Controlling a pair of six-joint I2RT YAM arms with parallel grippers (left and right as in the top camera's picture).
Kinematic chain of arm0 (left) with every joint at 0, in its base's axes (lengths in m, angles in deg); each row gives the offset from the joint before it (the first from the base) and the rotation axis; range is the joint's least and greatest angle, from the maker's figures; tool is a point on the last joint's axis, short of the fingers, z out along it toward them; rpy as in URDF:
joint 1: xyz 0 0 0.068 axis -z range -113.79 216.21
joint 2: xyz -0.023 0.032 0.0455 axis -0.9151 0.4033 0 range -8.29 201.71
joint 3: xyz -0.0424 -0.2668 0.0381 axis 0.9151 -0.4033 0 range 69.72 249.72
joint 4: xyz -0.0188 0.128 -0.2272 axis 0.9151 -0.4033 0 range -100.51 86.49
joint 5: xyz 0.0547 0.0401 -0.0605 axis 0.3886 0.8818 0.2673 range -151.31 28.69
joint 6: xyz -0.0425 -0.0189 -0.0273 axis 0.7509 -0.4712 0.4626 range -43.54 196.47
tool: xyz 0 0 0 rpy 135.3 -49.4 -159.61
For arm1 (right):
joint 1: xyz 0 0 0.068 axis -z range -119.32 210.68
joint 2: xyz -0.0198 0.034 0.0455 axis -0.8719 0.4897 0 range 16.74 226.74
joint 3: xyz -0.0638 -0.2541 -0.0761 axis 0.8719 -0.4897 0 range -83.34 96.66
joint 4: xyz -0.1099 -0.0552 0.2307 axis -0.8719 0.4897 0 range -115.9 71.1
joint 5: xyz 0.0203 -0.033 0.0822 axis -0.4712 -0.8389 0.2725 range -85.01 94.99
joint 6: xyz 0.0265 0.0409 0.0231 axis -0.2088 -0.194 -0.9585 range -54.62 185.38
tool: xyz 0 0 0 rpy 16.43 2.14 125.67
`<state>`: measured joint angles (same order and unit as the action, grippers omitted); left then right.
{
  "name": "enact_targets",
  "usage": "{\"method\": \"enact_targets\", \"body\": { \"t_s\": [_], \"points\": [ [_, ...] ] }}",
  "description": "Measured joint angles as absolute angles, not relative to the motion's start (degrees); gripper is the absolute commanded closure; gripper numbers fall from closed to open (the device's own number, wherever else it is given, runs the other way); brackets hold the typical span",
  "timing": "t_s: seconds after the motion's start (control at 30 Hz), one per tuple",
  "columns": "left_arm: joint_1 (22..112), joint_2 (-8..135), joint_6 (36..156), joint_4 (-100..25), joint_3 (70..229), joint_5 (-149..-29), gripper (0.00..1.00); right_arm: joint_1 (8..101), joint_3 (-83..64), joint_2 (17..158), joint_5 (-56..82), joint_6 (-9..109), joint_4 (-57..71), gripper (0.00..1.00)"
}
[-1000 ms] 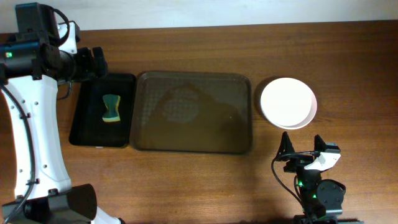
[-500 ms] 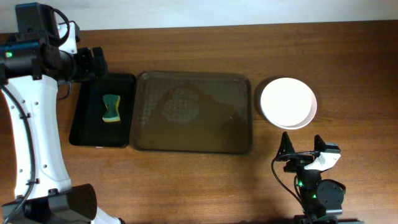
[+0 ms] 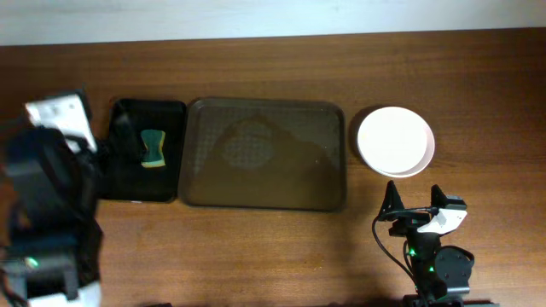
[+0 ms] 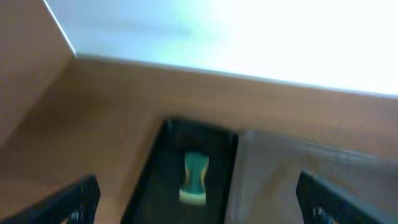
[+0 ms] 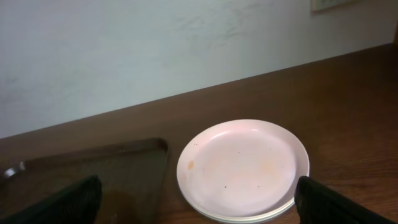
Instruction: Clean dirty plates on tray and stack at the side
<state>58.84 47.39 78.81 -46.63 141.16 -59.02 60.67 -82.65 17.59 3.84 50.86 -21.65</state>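
The dirty plates (image 3: 395, 141) sit stacked on the table to the right of the tray (image 3: 264, 153), which holds nothing. In the right wrist view the top plate (image 5: 242, 168) shows a small orange smear and dark specks, and the tray (image 5: 93, 174) lies to its left. My right gripper (image 3: 415, 205) is open and empty in front of the stack, apart from it (image 5: 202, 208). My left arm is a blur at the table's left side; its gripper (image 3: 121, 136) is over the left part of the black tray. In the left wrist view it (image 4: 199, 208) is open and empty.
A narrow glossy black tray (image 3: 166, 183) lies left of the brown tray and holds a green-and-yellow sponge (image 3: 153, 148). The sponge (image 4: 194, 177) and black tray (image 4: 158, 186) show in the left wrist view. A pale wall runs along the table's back edge.
My left arm has swung up and toward the front left, now blurred by motion. The right arm, plates, trays and sponge have not moved.
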Motion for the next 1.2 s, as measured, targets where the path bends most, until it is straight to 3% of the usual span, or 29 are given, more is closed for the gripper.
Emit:
{"method": "enact_targets", "body": {
  "t_s": [0.23, 0.47, 0.73, 1.2],
  "points": [
    [60.39, 15.78, 78.79, -20.66, 100.76, -58.89, 0.01, 60.62, -82.65, 17.56, 3.87, 51.03, -21.6, 0.01],
    [60.39, -0.78, 78.79, -1.3, 76.98, -58.94, 0.01, 60.62, -82.65, 17.54, 3.84, 51.03, -21.6, 0.02],
    [60.39, -7.56, 66.14, -8.05, 70.67, -64.31, 0.01, 60.62, -82.65, 17.54, 3.84, 51.03, -21.6, 0.02],
    [60.39, -7.56, 65.26, -8.05, 70.67, -64.33, 0.01, 60.62, -82.65, 17.54, 3.84, 51.03, -21.62, 0.01]
  ]
}}
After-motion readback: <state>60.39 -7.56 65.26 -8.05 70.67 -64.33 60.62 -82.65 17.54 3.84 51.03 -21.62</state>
